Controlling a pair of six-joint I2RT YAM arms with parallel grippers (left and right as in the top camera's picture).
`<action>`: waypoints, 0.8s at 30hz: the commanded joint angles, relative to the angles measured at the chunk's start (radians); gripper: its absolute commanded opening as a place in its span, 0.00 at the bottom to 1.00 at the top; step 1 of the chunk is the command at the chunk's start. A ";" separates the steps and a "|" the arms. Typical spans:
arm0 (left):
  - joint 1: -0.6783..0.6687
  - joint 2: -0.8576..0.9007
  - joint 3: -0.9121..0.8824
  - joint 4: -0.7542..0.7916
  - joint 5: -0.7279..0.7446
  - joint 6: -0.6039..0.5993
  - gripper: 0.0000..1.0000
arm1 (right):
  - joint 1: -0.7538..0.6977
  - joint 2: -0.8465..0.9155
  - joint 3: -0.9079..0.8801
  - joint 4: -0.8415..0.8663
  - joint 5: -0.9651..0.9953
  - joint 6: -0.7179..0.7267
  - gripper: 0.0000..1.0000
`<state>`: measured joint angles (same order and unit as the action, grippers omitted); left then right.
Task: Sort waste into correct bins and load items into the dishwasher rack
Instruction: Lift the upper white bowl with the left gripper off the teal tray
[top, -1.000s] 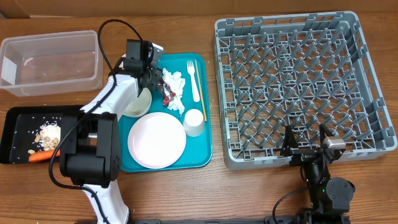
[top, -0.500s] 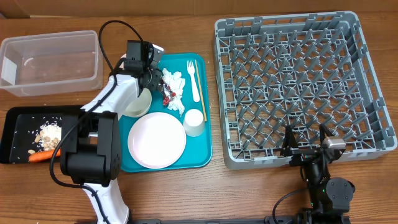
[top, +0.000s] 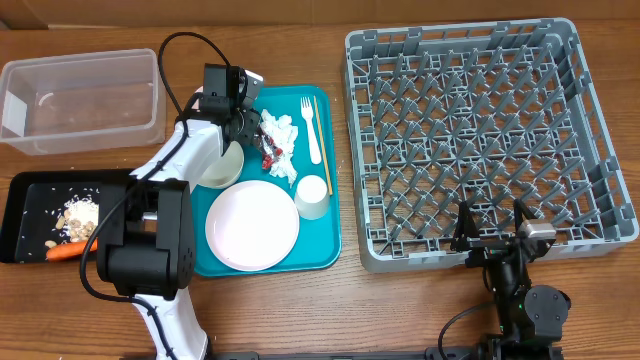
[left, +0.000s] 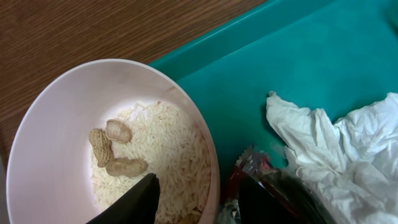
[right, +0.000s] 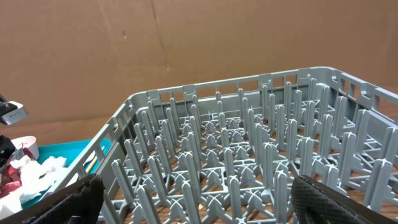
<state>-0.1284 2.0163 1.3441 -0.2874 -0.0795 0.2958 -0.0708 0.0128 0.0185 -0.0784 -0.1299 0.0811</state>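
My left gripper (top: 240, 128) (left: 199, 205) is open and straddles the rim of a pinkish bowl (top: 222, 165) (left: 56, 124): one finger is inside, the other outside by the red-and-silver wrapper (top: 270, 152) (left: 252, 171). The bowl holds rice scraps (left: 168, 143) and peanuts (left: 115, 152). White napkins (top: 282, 135) (left: 336, 143) lie beside the wrapper. The fork (top: 311, 125), wooden stick (top: 322, 130), cup (top: 313, 195) and plate (top: 252, 225) sit on the teal tray (top: 325, 250). My right gripper (top: 493, 235) (right: 193, 205) is open and empty at the front wall of the grey rack (top: 480, 130) (right: 249, 143).
A clear tub (top: 80, 100) stands at the back left. A black tray (top: 20, 215) at the front left holds a carrot (top: 65, 252) and beige scraps (top: 78, 218). The left arm lies over the teal tray's left edge.
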 joint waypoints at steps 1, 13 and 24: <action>0.005 0.021 0.013 0.006 -0.005 0.018 0.44 | -0.003 -0.010 -0.010 0.005 0.005 -0.003 1.00; 0.005 0.035 0.013 0.006 -0.006 0.018 0.38 | -0.003 -0.010 -0.010 0.005 0.005 -0.003 1.00; -0.011 0.035 0.015 0.022 -0.057 0.018 0.25 | -0.003 -0.010 -0.010 0.005 0.005 -0.003 1.00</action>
<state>-0.1299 2.0350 1.3441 -0.2756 -0.1066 0.2993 -0.0708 0.0128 0.0185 -0.0784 -0.1303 0.0807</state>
